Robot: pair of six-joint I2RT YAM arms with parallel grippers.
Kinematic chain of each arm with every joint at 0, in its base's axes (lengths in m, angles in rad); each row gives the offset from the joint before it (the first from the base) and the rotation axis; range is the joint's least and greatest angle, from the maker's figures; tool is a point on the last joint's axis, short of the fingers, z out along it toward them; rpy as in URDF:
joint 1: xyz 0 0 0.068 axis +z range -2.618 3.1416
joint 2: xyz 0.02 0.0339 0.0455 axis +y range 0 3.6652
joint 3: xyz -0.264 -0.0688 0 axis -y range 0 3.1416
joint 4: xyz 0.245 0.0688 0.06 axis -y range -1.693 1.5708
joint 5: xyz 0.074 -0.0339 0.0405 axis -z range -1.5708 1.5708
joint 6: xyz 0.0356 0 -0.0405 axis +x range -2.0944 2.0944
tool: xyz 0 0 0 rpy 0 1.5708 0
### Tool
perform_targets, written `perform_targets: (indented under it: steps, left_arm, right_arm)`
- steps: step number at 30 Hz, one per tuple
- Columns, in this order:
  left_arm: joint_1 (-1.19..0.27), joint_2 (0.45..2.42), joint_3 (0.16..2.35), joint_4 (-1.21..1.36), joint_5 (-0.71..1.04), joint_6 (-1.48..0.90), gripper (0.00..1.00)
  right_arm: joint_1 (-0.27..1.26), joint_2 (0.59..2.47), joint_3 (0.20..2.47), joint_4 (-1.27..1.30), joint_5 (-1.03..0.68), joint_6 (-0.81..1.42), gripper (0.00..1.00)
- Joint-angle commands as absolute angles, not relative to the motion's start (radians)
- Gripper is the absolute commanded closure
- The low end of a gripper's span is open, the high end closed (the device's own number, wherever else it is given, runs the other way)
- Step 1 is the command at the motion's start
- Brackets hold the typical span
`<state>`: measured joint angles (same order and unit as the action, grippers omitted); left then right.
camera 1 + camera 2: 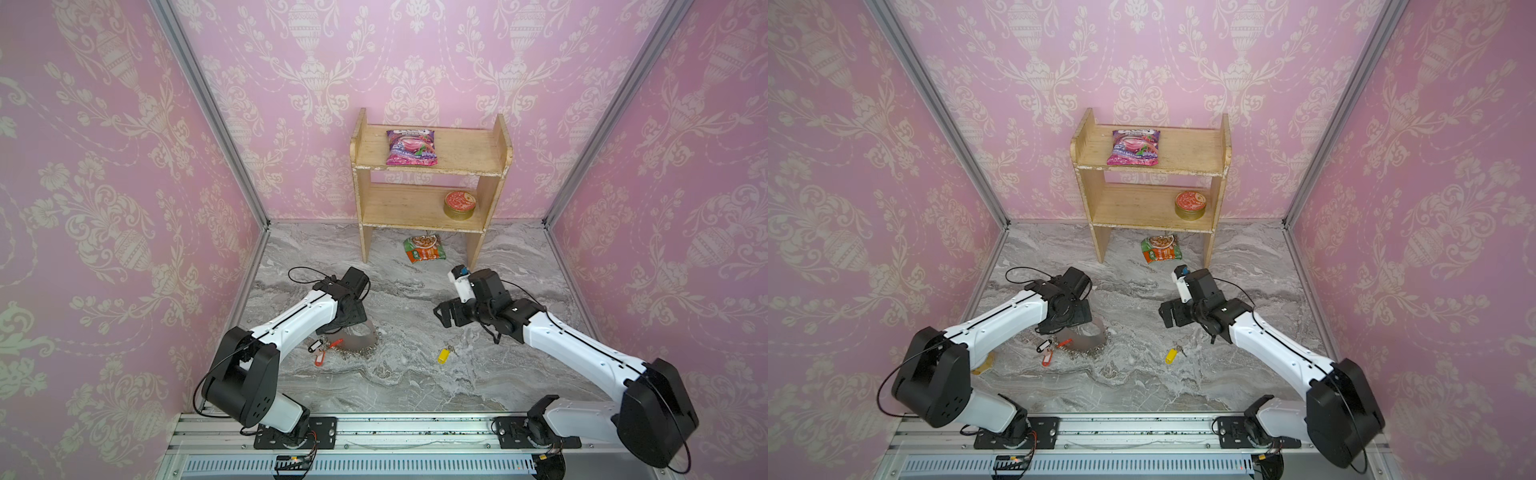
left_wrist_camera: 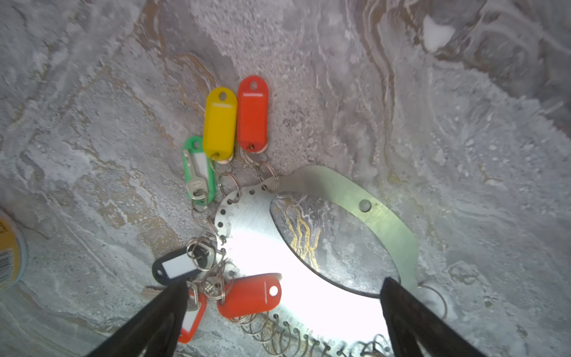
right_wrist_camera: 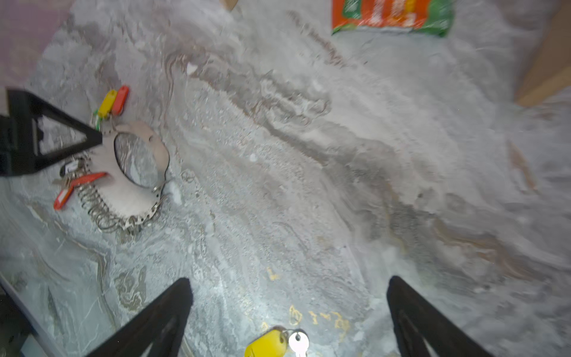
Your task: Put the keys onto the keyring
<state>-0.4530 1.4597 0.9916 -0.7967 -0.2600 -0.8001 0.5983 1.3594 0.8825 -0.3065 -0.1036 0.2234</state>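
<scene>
Keyring lies flat on the marble tabletop, left of centre in both top views and half hidden under the left arm's wrist. Left gripper sits over it with jaws wide apart and nothing held. Its fingers straddle the hoop's loop-lined side; touching or hovering, can't tell from the wrist view. Right gripper is also spread wide and empty, above bare tabletop.

Ring's empty loops line the near side, toward the rail. Tagged keys hang off the left side. Yellow tag, orange-red tag and green tag lie side by side, long axes parallel, pointing out from the hoop. A black tag and a red tag bunch by the left finger.

Step, as I judge it: most keys are on and one is left. The loose yellow-tagged key lies well apart from the ring, to its right, just on the near side of the right gripper. Tag's long axis runs diagonally, ring end pointing away and right. Its silver key sits at that end, blade cut off by the frame.

Next move likely: right gripper moves left to the ring's right side, leaving the loose tag where it lies. Left gripper pins the hoop.
</scene>
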Motion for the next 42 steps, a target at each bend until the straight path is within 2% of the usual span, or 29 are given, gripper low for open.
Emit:
perform_targets:
  steps: [1,4,12,24,32,42]
  left_arm:
    - [-0.423,1.386,0.955,-0.784,-0.332,-0.769,0.01]
    - [-0.360,1.326,0.907,-0.767,-0.312,-0.733,0.01]
    - [-0.216,1.180,0.806,-0.709,-0.287,-0.627,0.01]
    - [-0.169,1.191,0.700,-0.558,-0.194,-0.572,0.01]
    - [-0.157,1.203,0.715,-0.507,-0.187,-0.503,0.01]
    - [-0.159,1.203,0.667,-0.450,-0.107,-0.514,0.01]
  right_arm:
    - [0.729,1.528,1.013,-0.355,-0.121,0.164,0.00]
    - [0.823,1.682,1.150,-0.411,-0.081,0.128,0.00]
    - [0.950,1.973,1.469,-0.537,0.029,0.106,0.00]
    - [0.965,2.242,1.777,-0.678,0.200,0.091,0.00]
    - [0.930,2.310,1.865,-0.792,0.224,0.075,0.00]
    - [0.815,2.233,1.671,-0.822,0.271,0.029,0.00]
